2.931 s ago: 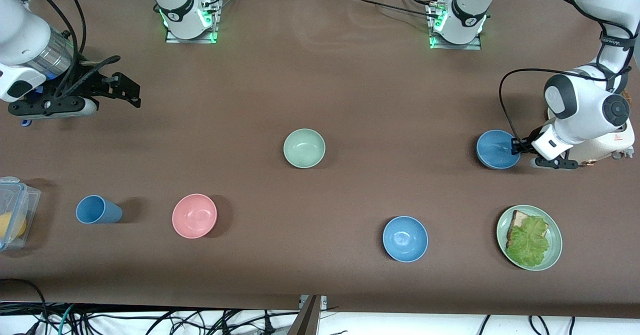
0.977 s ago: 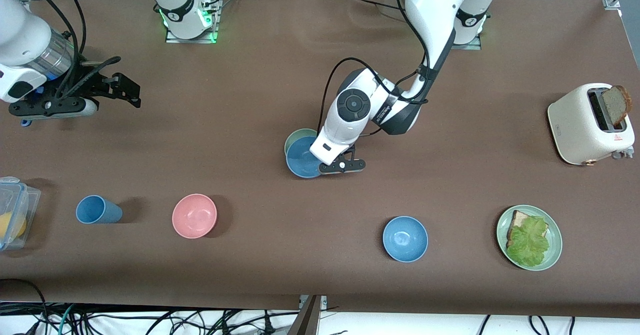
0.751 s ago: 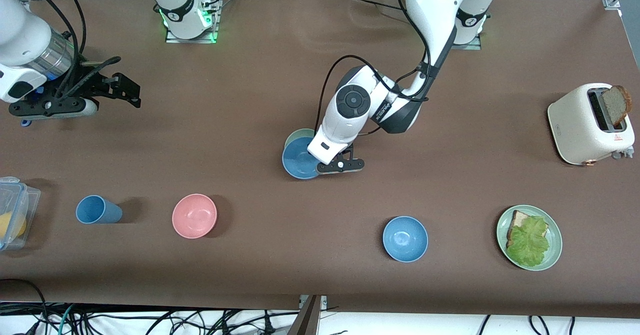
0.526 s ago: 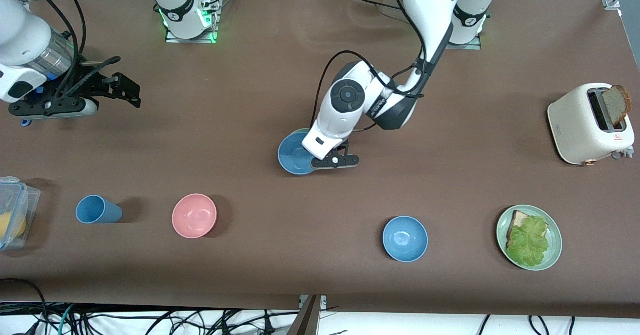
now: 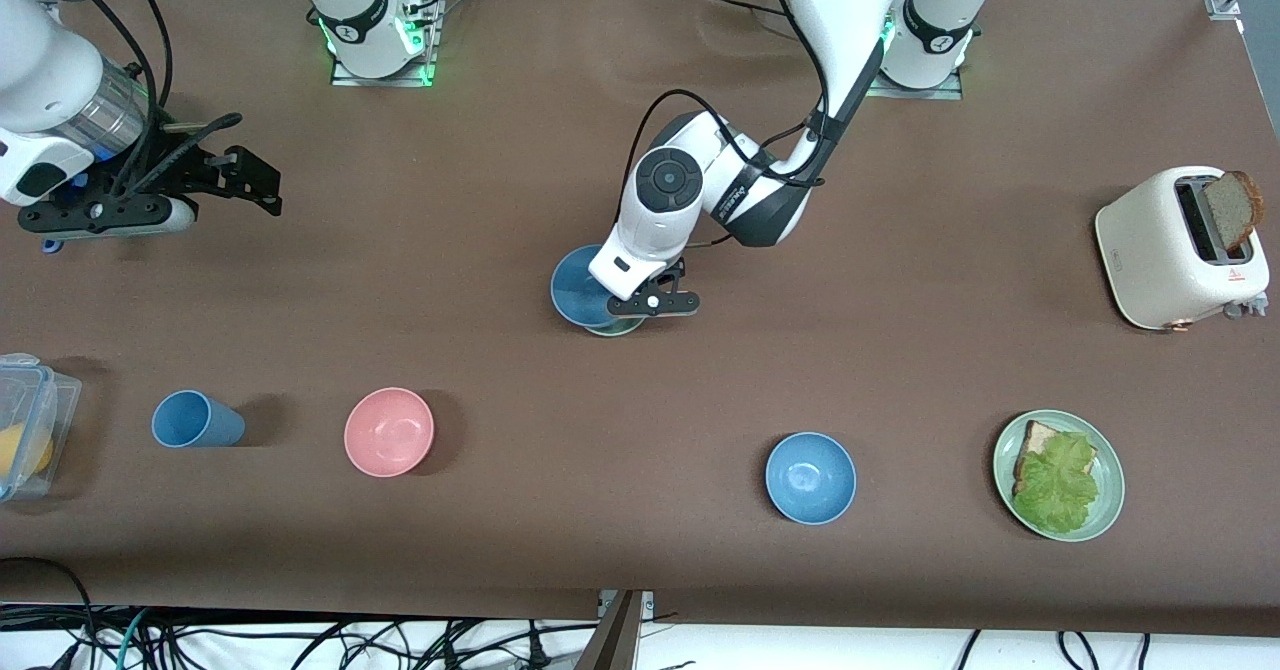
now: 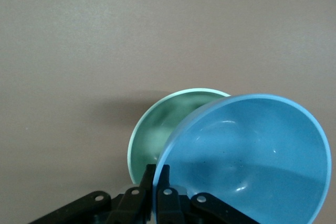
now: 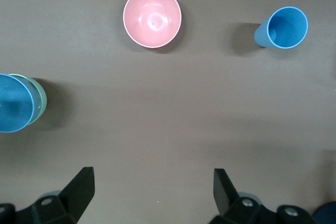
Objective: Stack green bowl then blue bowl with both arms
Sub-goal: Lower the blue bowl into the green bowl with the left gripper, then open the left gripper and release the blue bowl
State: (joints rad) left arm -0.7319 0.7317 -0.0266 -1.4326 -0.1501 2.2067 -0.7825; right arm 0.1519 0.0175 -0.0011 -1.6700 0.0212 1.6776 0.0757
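My left hand point(image 6: 157, 179) pinches blue bowl point(image 5: 578, 285) rim above green bowl point(image 5: 618, 327); next: centre, lower, release. Right hand point(image 7: 152, 187) wide, waiting.

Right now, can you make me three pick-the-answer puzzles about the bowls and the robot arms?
1. What is the held blue bowl over?
A. the green bowl
B. the pink bowl
C. the plate

2. How many blue bowls are there?
A. one
B. two
C. three

3. What is the right gripper doing?
A. holding a cup
B. open, empty
C. pinching a plate

Answers: 1 A, green rim peeks out beneath it. 2 B, one in the left gripper, a second blue bowl on the table. 3 B, fingers wide apart, nothing between.
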